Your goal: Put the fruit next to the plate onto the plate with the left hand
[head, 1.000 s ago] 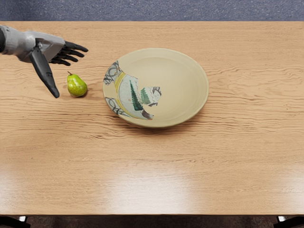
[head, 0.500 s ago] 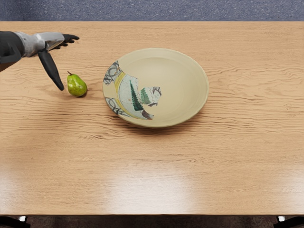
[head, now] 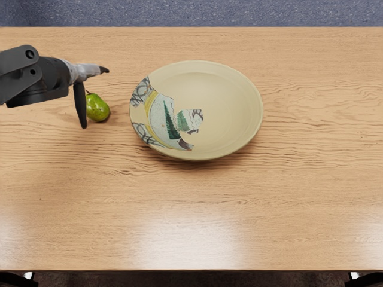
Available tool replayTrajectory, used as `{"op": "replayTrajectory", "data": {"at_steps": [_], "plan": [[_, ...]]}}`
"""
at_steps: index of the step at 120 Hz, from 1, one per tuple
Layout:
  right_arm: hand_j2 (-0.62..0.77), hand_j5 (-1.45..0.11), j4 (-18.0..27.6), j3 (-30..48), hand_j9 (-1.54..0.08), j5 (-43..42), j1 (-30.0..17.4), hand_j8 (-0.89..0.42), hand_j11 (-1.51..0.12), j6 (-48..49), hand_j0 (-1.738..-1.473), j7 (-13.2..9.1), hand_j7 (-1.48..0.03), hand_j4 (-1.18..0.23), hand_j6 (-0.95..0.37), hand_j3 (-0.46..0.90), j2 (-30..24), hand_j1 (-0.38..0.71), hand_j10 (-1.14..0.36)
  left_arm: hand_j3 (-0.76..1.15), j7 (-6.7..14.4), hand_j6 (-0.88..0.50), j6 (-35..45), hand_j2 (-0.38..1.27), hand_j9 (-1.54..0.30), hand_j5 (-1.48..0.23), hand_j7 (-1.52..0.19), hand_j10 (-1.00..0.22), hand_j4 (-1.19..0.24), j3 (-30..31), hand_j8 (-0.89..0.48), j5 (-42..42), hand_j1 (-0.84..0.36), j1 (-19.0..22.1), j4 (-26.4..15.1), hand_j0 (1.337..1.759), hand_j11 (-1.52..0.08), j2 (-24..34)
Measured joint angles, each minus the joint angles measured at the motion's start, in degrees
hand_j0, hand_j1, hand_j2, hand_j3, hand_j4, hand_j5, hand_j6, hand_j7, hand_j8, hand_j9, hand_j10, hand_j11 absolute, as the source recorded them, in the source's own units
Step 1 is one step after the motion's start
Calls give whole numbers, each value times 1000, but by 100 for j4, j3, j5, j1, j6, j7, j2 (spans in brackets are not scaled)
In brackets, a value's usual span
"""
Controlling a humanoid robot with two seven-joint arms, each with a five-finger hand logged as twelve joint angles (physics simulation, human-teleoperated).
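A small green pear (head: 97, 108) lies on the table just left of the beige plate (head: 227, 104), which carries a painted tree design on its left side. My left hand (head: 84, 89) comes in from the left edge and sits right beside the pear on its left. The hand is seen edge-on. Its thumb (head: 80, 106) points down along the pear's left side, and the other fingers stretch toward the far side above the pear. The hand is open and holds nothing. The right arm does not show.
The wooden table (head: 191, 197) fills the view, with a bright glare patch near its front edge. A dark floor strip runs behind the far edge.
The left hand has rotated edge-on and moved right and down until its thumb is next to the pear. The pear and plate have not moved.
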Motion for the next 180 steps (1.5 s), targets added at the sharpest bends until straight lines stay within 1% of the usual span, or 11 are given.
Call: {"op": "replayTrajectory", "data": {"at_steps": [23,41,47,57,67,72,90,113,128,146,180], "plan": [[-7,-43,-1,0,-43,0,0,-33,-43,0,-1658,0,-43,-33,-33,0,0,-310,-33,0,35,-5,-7,1,0,-1,0,-3,-4,368,-5,4,349,-59,784,1658,0,-467],[-7,-43,-2,-1,-43,0,0,-33,-43,0,-1658,0,-43,-33,-33,0,0,-310,-33,0,35,-5,-6,1,0,-1,0,-3,-3,513,-4,5,349,-92,1161,1658,0,-685],[-7,-43,-1,-4,-43,0,-1,-33,-43,0,-1658,0,-43,-33,-33,0,0,-310,-33,0,25,-5,-3,1,0,-1,0,-3,-3,571,-4,5,349,-92,1356,1658,0,-827],[-7,-43,0,-7,-43,0,0,-33,-43,0,-1658,0,-43,-33,-33,0,0,-310,-33,0,13,-4,-6,1,0,-1,0,-3,-3,645,-4,5,349,-156,1626,1658,0,-885],[-7,-43,4,-8,-43,0,-1,-33,-43,1,-1658,0,-43,-33,-33,0,0,-310,-33,0,7,-4,-4,1,0,-1,0,-3,-3,775,-4,4,349,-171,1954,1658,0,-1228],[-7,-43,5,-8,-43,0,-2,-33,-43,1,-1658,0,-43,-33,-33,0,0,-310,-33,0,3,-4,-3,1,-1,-1,-1,-3,-3,849,-4,2,349,-179,2115,1658,0,-1300],[-7,-43,6,-9,-43,0,-4,-33,-43,0,-1658,0,-43,-33,-33,0,0,-310,-33,0,-24,-18,5,4,-19,-19,-19,-16,-17,1074,-18,-5,332,-130,2505,1658,-19,-1477],[-7,-43,7,-14,-43,0,-5,-33,-43,0,-1658,-5,-43,-33,-33,0,0,-310,-33,0,-53,-127,6,26,-161,-161,-161,-126,-126,1330,-127,-14,202,-136,2678,1658,-161,-1525],[-7,-43,7,-16,-43,0,-3,-33,-43,0,-1658,-2,-43,-33,-33,0,0,-310,-33,0,-57,-175,45,36,-223,-223,-223,-173,-174,1377,-175,-11,145,-127,2770,1658,-222,-1748],[-7,-43,8,-21,-43,-4,-5,-33,-43,0,-1658,-12,-43,-33,-33,0,0,-310,-33,0,-58,-204,103,42,-261,-261,-261,-203,-203,1455,-204,-11,109,-132,2899,1658,-261,-1895],[-7,-43,7,-18,-43,-7,-7,-33,-43,0,-1658,-1,-43,-33,-33,0,0,-310,-33,0,-56,-226,120,46,-290,-290,-290,-225,-225,1485,-226,-13,83,-51,2929,1658,-290,-2006]]}}
